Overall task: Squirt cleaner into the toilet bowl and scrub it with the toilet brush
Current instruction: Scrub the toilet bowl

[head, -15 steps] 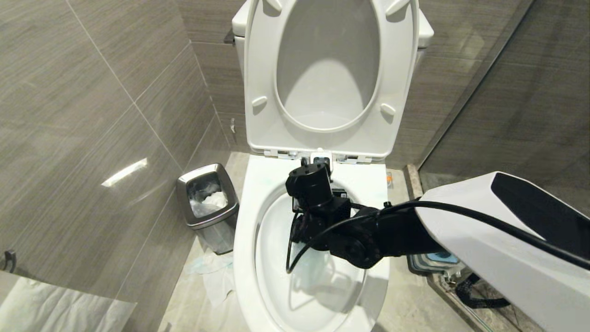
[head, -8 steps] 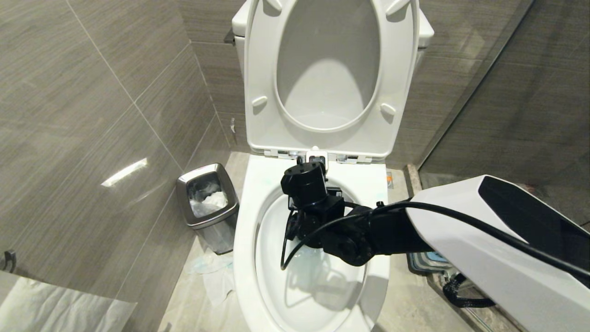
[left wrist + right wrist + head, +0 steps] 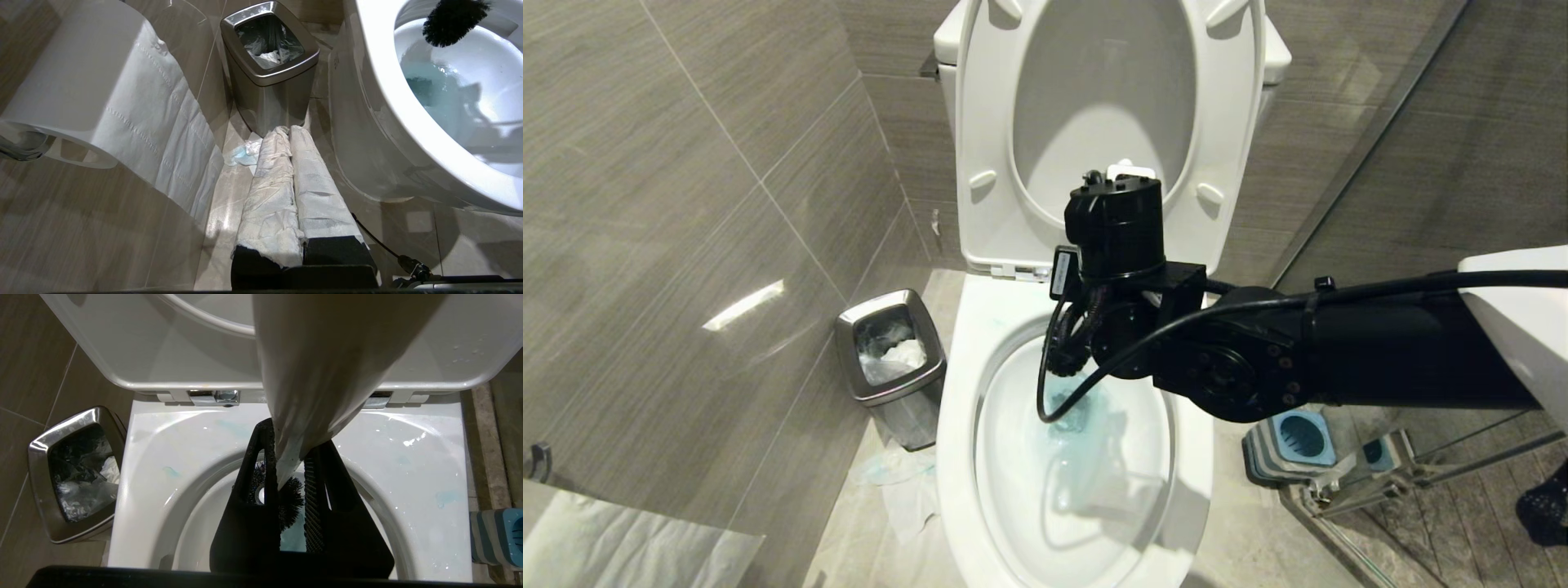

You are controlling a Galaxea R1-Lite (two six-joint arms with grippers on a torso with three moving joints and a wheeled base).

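Observation:
The white toilet bowl (image 3: 960, 425) stands open, seat and lid up, with blue-green water (image 3: 1098, 433) in the basin. My right gripper (image 3: 296, 437) hangs over the basin, pointing down, shut on the white handle of the toilet brush (image 3: 310, 375). The black bristle head (image 3: 288, 498) sits below the fingers, just above the water, and also shows in the left wrist view as a bristle head (image 3: 453, 18) inside the bowl (image 3: 367, 65). In the head view the right wrist (image 3: 1115, 237) hides the fingers. My left gripper (image 3: 288, 131), paper-wrapped, is shut and parked low beside the toilet.
A steel waste bin (image 3: 890, 359) stands left of the toilet, with crumpled tissue (image 3: 894, 482) on the floor by it. A paper roll (image 3: 81, 81) hangs on the left wall. The blue-topped brush holder (image 3: 1298, 437) sits at the right by a glass partition (image 3: 1421, 204).
My right arm has risen and its wrist has moved up toward the raised seat, lifting the brush in the bowl. The brush holder has come into fuller view under the arm.

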